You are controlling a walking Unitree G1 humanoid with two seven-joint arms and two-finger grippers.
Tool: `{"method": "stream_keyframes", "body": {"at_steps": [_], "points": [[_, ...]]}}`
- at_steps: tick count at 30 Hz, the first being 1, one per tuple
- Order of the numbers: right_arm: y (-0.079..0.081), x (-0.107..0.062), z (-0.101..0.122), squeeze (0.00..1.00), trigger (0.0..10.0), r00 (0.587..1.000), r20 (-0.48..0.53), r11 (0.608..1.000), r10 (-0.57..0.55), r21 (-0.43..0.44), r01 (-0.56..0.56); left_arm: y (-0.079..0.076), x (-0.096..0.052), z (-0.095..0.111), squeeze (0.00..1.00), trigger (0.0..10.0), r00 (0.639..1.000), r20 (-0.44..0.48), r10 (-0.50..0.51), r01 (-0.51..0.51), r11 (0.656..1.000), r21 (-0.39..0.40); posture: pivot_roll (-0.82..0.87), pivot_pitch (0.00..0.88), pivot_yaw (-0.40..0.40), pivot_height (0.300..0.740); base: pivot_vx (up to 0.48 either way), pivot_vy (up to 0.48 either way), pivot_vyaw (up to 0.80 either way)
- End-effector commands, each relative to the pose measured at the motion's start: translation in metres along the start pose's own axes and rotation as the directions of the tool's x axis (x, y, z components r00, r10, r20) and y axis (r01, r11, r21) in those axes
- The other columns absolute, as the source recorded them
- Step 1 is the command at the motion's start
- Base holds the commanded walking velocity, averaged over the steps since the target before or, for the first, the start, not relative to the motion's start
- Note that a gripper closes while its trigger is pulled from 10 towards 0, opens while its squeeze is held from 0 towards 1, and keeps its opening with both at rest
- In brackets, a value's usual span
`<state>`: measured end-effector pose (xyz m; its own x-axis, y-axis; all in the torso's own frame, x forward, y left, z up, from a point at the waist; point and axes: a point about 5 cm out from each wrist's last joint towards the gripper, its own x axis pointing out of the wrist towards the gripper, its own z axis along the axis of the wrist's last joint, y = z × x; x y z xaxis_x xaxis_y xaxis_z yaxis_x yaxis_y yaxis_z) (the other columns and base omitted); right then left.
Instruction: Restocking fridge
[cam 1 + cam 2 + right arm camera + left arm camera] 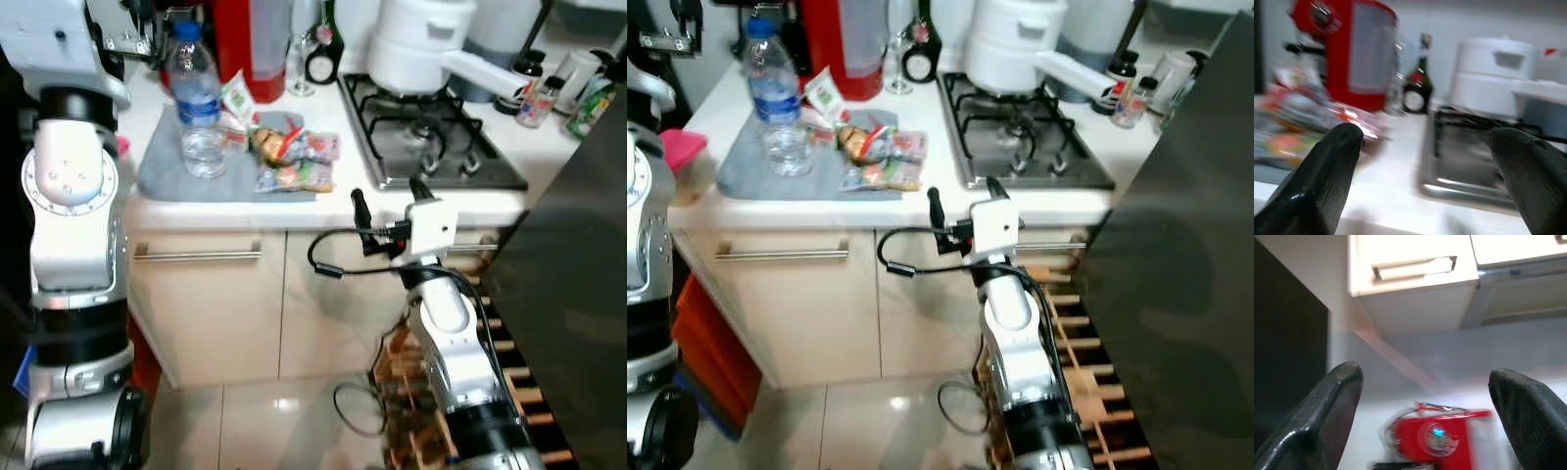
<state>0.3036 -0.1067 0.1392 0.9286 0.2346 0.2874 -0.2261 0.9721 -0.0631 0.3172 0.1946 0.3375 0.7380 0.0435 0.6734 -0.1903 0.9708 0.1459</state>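
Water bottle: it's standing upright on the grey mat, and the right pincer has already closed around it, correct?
Not quite. The water bottle does stand upright on the grey mat, but the right pincer is not around it. The left eye view shows the pincer open and empty at the counter's front edge, near the stove, apart from the bottle.

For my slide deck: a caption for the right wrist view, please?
Open right gripper faces the counter edge, snack packets and gas hob ahead.

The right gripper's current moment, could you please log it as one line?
right gripper: open, empty, at counter edge | left gripper: open, raised | water bottle, snack packets: on grey mat, untouched
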Motion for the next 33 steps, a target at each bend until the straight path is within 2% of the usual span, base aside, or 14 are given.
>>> {"method": "stream_keyframes", "body": {"at_steps": [1,5,6,7,8,12,14,17,21,23,24,25,30,33], "points": [[-0.002,0.001,-0.001,0.0,10.0,1.0,-0.012,1.0,-0.003,0.002,0.003,0.008,0.013,-0.005,0.0,10.0,0.997,-0.07,0.021,-0.024,0.999,-0.041,0.01,0.0,-0.044,0.74,0.0,0.0,0.0],[-0.001,0.001,-0.002,0.0,10.0,1.0,-0.017,1.0,0.004,0.007,-0.004,0.006,0.026,-0.003,0.0,10.0,0.997,-0.068,-0.034,0.033,0.999,-0.014,0.01,0.0,-0.049,0.74,0.0,0.0,0.0],[-0.001,0.001,-0.002,0.0,10.0,1.0,-0.019,1.0,0.008,0.009,-0.008,0.003,0.03,-0.01,0.0,10.0,0.992,-0.111,-0.055,0.049,0.997,-0.056,0.01,0.0,-0.05,0.74,0.0,0.0,0.0],[-0.001,0.001,-0.002,0.0,10.0,1.0,-0.019,1.0,0.008,0.009,-0.008,0.003,0.03,-0.01,0.0,10.0,0.992,-0.111,-0.055,0.049,0.997,-0.056,0.01,0.0,-0.05,0.74,0.0,0.0,0.0],[0.0,0.001,-0.002,0.0,10.0,1.0,-0.02,1.0,0.012,0.012,-0.012,-0.004,0.034,-0.022,0.0,10.0,0.98,-0.174,-0.095,0.075,0.99,-0.12,0.01,0.0,-0.056,0.74,0.0,0.0,0.0],[0.001,0.001,-0.003,0.0,10.0,1.0,-0.021,1.0,0.016,0.016,-0.016,-0.013,0.042,-0.039,0.0,10.0,0.955,-0.261,-0.141,0.079,0.969,-0.234,0.0,0.0,-0.052,0.74,0.0,0.0,0.0],[0.001,0.001,-0.003,0.0,10.0,1.0,-0.021,1.0,0.013,0.017,-0.012,-0.018,0.047,-0.041,0.0,10.0,0.947,-0.274,-0.169,0.087,0.954,-0.288,0.0,0.0,-0.047,0.74,0.0,0.0,0.0],[-0.001,0.0,-0.003,0.0,10.0,1.0,-0.02,1.0,0.002,0.018,-0.001,-0.021,0.051,-0.036,0.0,10.0,0.948,-0.254,-0.193,0.106,0.941,-0.32,-0.02,0.0,-0.039,0.74,0.0,0.0,0.0],[-0.001,-0.002,-0.003,0.0,10.0,1.0,-0.024,1.0,-0.003,0.018,0.003,-0.025,0.052,-0.037,0.0,10.0,0.942,-0.254,-0.219,0.13,0.937,-0.326,-0.02,0.0,-0.037,0.74,0.0,0.0,0.0],[-0.001,-0.003,-0.004,0.0,10.0,1.0,-0.029,1.0,-0.003,0.019,0.003,-0.025,0.051,-0.045,0.0,10.0,0.929,-0.297,-0.218,0.122,0.943,-0.311,-0.02,0.0,-0.035,0.74,0.0,0.0,0.0],[-0.001,-0.005,-0.006,0.0,10.0,0.999,-0.037,1.0,-0.004,0.022,0.005,-0.025,0.047,-0.061,0.0,10.0,0.901,-0.379,-0.211,0.104,0.953,-0.284,-0.02,0.0,-0.035,0.74,0.0,0.0,0.0],[-0.001,-0.005,-0.007,0.0,10.0,0.999,-0.042,1.0,-0.004,0.024,0.005,-0.026,0.044,-0.066,0.0,10.0,0.887,-0.41,-0.211,0.104,0.957,-0.269,-0.02,0.0,-0.035,0.74,0.0,0.0,0.0],[-0.005,-0.005,-0.01,0.0,10.0,0.998,-0.062,0.998,-0.025,0.053,0.029,-0.03,0.038,-0.077,0.0,10.0,0.856,-0.468,-0.22,0.111,0.962,-0.248,-0.02,0.0,-0.037,0.74,0.0,0.0,0.0],[-0.007,-0.004,-0.009,0.0,10.0,0.998,-0.061,0.999,-0.024,0.047,0.027,-0.034,0.03,-0.091,0.0,10.0,0.819,-0.529,-0.221,0.113,0.967,-0.229,-0.03,0.0,-0.037,0.74,0.0,0.0,0.0]]}}
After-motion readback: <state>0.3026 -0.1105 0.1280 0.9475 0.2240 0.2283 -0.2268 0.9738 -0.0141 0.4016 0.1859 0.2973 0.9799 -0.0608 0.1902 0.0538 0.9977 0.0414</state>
